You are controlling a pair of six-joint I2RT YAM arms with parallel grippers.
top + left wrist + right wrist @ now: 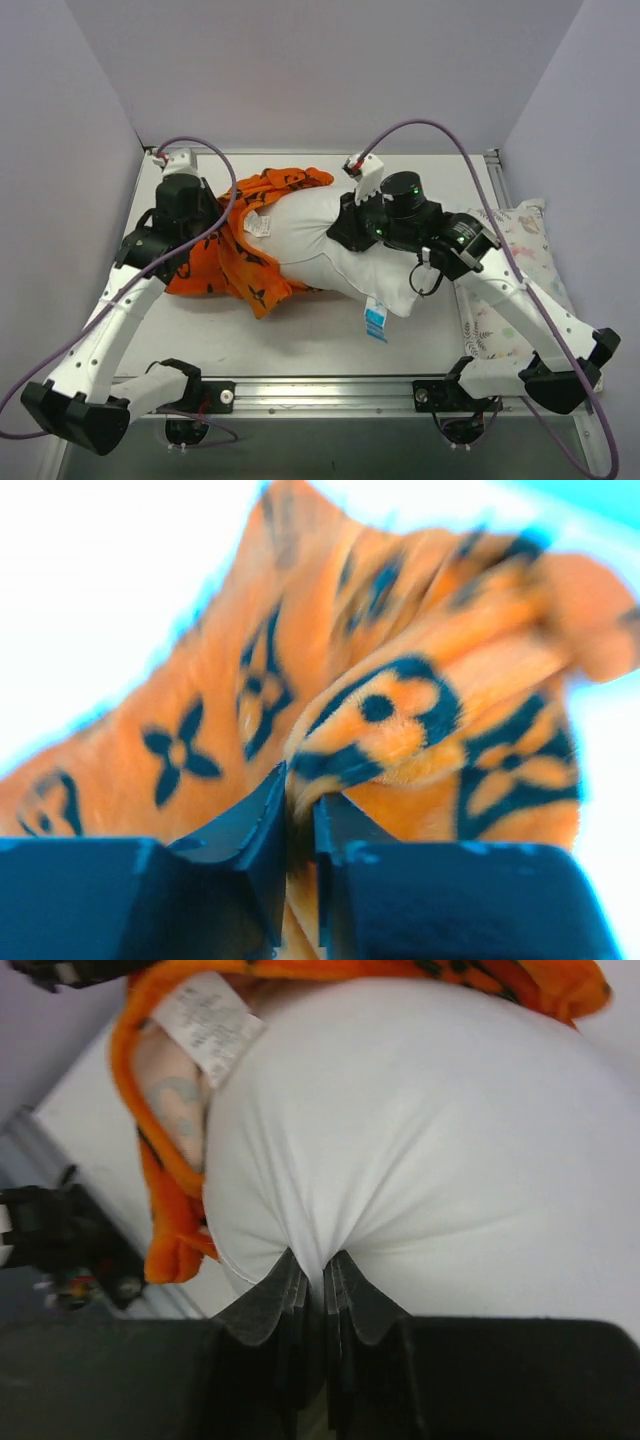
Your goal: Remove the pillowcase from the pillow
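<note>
The white pillow [310, 235] is held up above the middle of the table, its left end still inside the bunched orange pillowcase [230, 270] with black motifs. The case's white inner tag [258, 225] shows at the opening. My left gripper [212, 235] sits over the orange fabric; in the left wrist view this gripper [300, 800] pinches a fold of the pillowcase [380, 710] between nearly closed jaws. My right gripper [345, 232] is on the pillow's middle. In the right wrist view it [322, 1270] is shut on a gathered pleat of the pillow [420, 1130], with the pillowcase [165, 1250] rim and its tag [208, 1020] beyond.
A smaller floral-print pillow [520, 260] lies at the table's right edge under the right arm. The pillow's blue-and-white tag [376, 320] hangs toward the near side. Grey walls close in the left, back and right.
</note>
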